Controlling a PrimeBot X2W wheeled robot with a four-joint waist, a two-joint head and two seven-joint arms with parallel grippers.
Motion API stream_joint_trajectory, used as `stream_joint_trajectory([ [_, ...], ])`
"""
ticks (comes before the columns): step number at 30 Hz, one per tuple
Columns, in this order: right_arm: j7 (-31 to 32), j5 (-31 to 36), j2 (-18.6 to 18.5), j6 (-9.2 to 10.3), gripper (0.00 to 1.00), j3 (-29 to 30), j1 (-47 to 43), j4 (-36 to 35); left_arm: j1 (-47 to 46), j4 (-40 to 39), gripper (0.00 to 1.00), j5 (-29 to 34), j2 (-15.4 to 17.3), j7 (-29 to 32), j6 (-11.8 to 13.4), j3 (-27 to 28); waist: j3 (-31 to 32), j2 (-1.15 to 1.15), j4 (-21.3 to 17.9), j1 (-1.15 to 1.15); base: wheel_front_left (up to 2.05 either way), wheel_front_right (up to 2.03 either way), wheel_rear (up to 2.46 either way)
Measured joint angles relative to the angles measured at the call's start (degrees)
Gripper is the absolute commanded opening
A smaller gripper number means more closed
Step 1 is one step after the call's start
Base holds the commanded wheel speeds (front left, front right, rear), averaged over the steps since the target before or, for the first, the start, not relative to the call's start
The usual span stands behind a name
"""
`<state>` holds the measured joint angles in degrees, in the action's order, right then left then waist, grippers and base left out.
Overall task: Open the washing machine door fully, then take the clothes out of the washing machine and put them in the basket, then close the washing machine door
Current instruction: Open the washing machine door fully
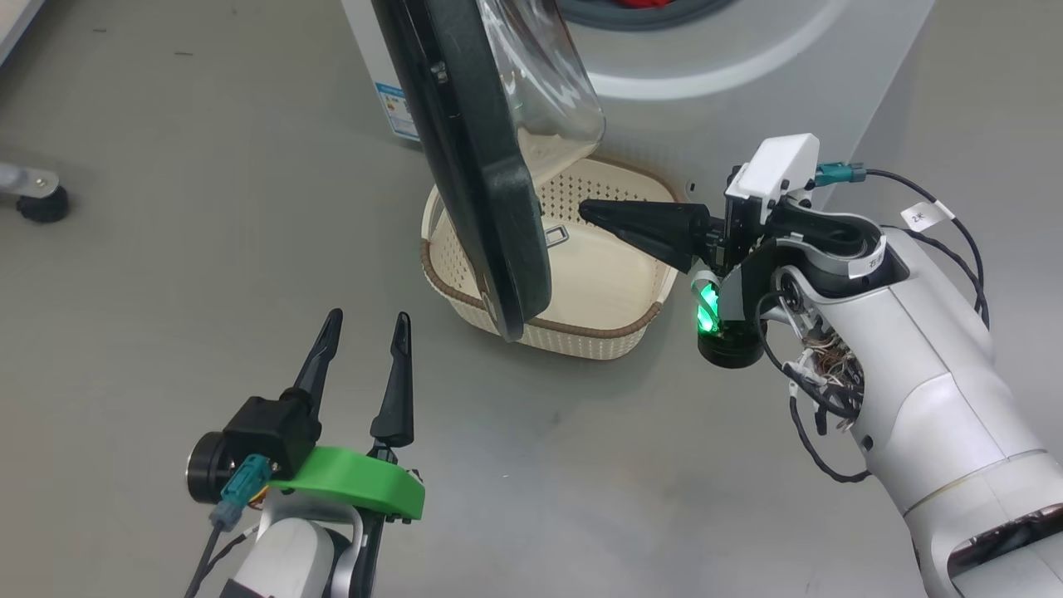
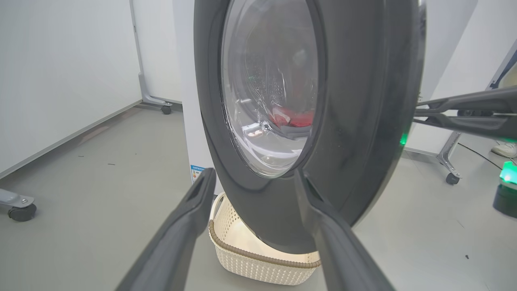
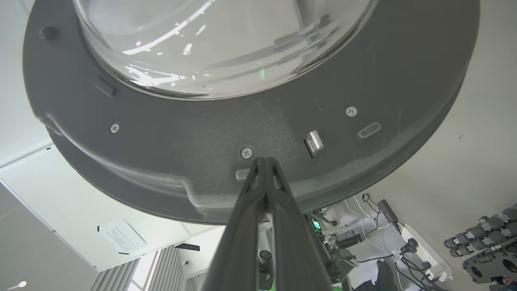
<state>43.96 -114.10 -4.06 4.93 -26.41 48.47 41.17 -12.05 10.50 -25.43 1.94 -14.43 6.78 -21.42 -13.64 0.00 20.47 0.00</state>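
The washing machine door (image 1: pixel 473 158) stands partly open, edge-on in the head view, its black rim and glass bowl (image 1: pixel 544 83) hanging over the cream basket (image 1: pixel 573 332). My right gripper (image 1: pixel 585 212) is shut, empty, pointing left over the basket, its tip close to the door's inner face (image 3: pixel 202 161). My right gripper (image 3: pixel 264 161) reaches just below a screw on that face. My left gripper (image 1: pixel 365 328) is open and empty on the door's outer side. Between its fingers (image 2: pixel 190 218) I see the door (image 2: pixel 355 121) and red clothes (image 2: pixel 293 117) through the glass. The washing machine (image 1: pixel 747 66) is at the top.
Grey floor surrounds the basket (image 2: pixel 258 262). A castor foot (image 1: pixel 41 203) of a frame stands at the far left. White wall panels and another wheeled stand (image 2: pixel 448 161) rise behind. The machine's blue label (image 1: pixel 396 108) is left of the door.
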Motion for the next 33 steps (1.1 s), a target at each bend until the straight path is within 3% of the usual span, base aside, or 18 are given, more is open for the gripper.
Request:
stream_joint_trajectory([
  [4,-4.03,5.31,-1.99,-4.08,0.00,-1.27,-1.44,-0.12,0.66,0.59,1.00,0.33,0.01,0.00,0.00,1.13,1.68,0.00,-1.65,0.00,0.00,0.00,0.00],
  [5,-4.03,5.31,-1.99,-4.08,0.00,-1.27,-1.44,-0.12,0.66,0.59,1.00,0.33,0.01,0.00,0.00,1.13,1.68,0.00,-1.65,0.00,0.00,0.00,0.00],
  [11,-13.38,16.38,-8.43,-11.69,0.00,-3.80,-3.98,-0.99,2.02,1.62,1.00,1.58,0.03,0.00,0.00,2.80,4.64,0.00,-4.43,0.00,0.00,0.00,0.00],
  [12,-15.05,18.80,-9.32,-12.10,0.00,-4.70,-4.25,-1.41,2.30,1.72,1.00,1.89,0.03,-0.01,0.00,3.00,5.10,0.00,-4.96,0.00,0.00,0.00,0.00],
  [23,-34.97,41.30,-16.90,-12.41,0.00,-12.32,-9.38,-7.54,5.02,1.99,1.00,2.86,0.05,0.00,0.00,6.21,9.35,0.00,-11.22,0.00,0.00,0.00,0.00],
  [33,-50.31,49.58,-19.51,-12.40,0.00,-13.69,-17.08,-11.62,6.37,1.67,1.00,3.67,0.07,0.00,0.00,7.89,11.63,0.00,-15.53,0.00,0.00,0.00,0.00],
])
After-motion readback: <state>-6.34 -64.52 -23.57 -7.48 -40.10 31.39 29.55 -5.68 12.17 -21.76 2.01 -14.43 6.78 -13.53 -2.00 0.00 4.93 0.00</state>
